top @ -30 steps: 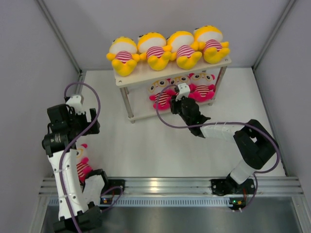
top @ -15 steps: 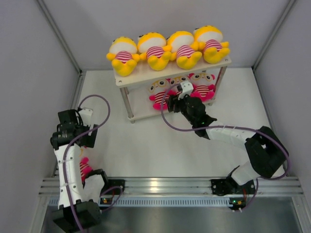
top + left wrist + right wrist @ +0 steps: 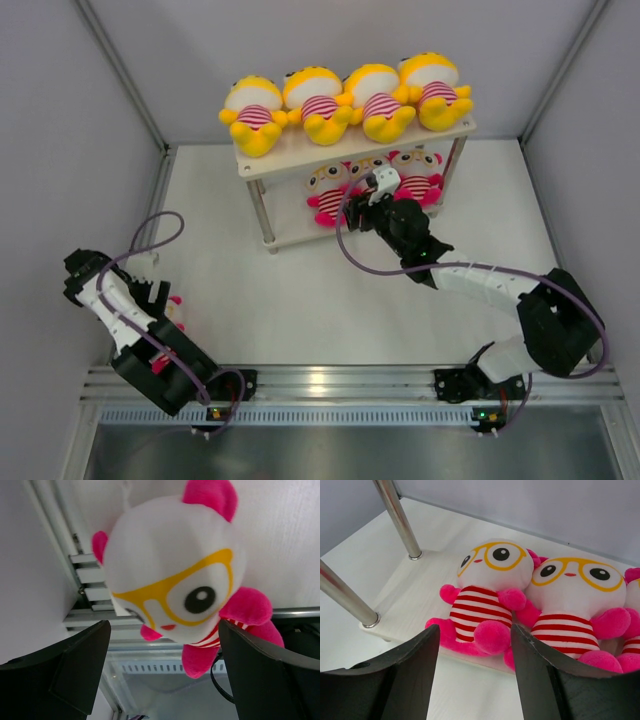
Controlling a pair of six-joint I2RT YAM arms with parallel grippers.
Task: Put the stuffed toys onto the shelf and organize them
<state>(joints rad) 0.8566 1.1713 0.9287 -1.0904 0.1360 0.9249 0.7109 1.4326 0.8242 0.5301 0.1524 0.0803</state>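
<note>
Four yellow stuffed toys (image 3: 345, 100) sit abreast on the top board of the shelf (image 3: 290, 155). Three pink toys sit on the lower board; the left one (image 3: 487, 595) and the middle one (image 3: 575, 605) face my right gripper (image 3: 475, 680), the third (image 3: 632, 630) is cut off at the edge. My right gripper (image 3: 378, 188) is open and empty, just in front of the left pink toy. A fourth pink toy (image 3: 175, 575) lies on the table by the left arm's base (image 3: 172, 312). My left gripper (image 3: 165, 680) is open, a finger on each side of that toy, apart from it.
Thin metal shelf legs (image 3: 397, 517) stand left of my right gripper. The aluminium rail (image 3: 350, 380) runs along the near table edge, close to the loose pink toy. Grey walls (image 3: 60, 150) enclose the table on three sides.
My left arm has swung down and to the left, bringing its gripper over the loose pink toy. My right gripper has risen a little and opened wider.
</note>
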